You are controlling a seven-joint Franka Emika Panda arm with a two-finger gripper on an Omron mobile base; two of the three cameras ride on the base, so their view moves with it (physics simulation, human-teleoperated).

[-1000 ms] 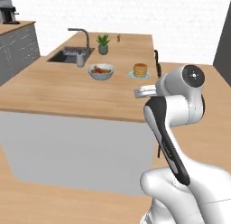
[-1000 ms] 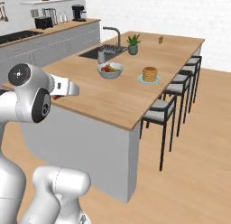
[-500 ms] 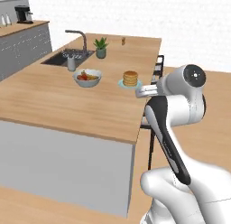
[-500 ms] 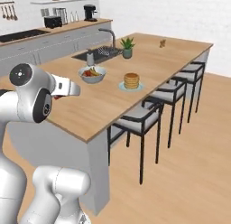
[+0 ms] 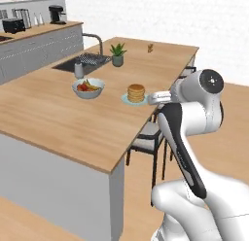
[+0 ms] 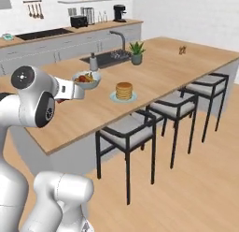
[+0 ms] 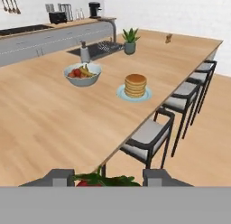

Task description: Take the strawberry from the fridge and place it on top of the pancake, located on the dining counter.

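Grey bowl [image 7: 82, 76] holds mixed fruit; pancake [image 7: 135, 85] fills plate [image 7: 122, 94].

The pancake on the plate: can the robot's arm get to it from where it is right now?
Probably not yet: it is still too far off. The pancake sits near the counter's stool-side edge with bare wood around it, and nothing stands between it and the gripper, whose jaws hold the strawberry.

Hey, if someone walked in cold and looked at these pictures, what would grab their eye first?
Probably the stack of golden pancakes on its pale plate near the stool-side edge of the big wooden dining counter, with the grey fruit bowl beside it toward the sink. Next, the red strawberry with green leaves, held between the fingertips of the gripper at the bottom of the hand view, just off the counter's edge.
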